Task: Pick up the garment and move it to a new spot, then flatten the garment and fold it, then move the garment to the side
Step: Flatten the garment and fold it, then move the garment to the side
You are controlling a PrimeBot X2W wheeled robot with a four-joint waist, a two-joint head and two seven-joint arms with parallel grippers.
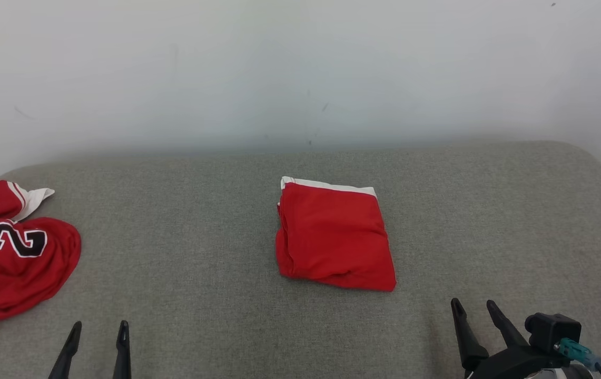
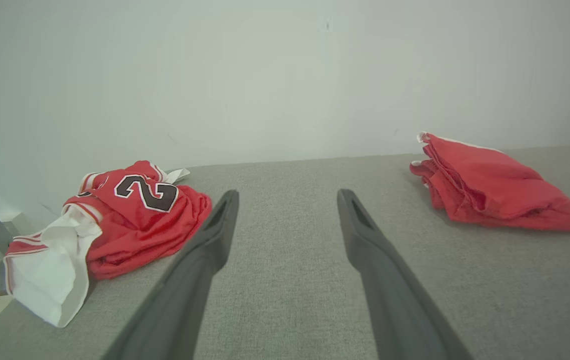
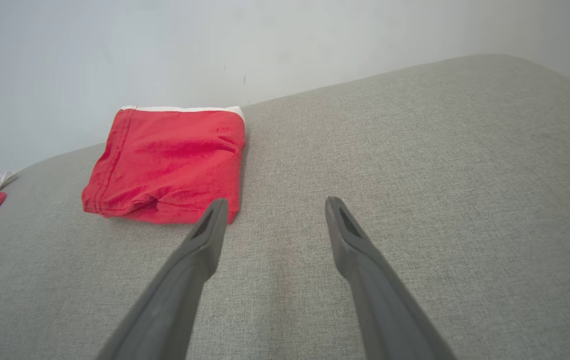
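Red with a white band along its far edge, the garment (image 1: pixel 334 237) lies folded into a compact square at the middle of the grey fabric surface (image 1: pixel 200 273). Flattening and folding look done, and moving it aside seems to be what is left. The left claw (image 1: pixel 99 323) and right claw (image 1: pixel 473 301) hang wide and empty, clear of the garment. A crumpled numbered jersey (image 1: pixel 21 252) at the left is cut off by the frame edge; whether it belongs to the task I cannot tell.
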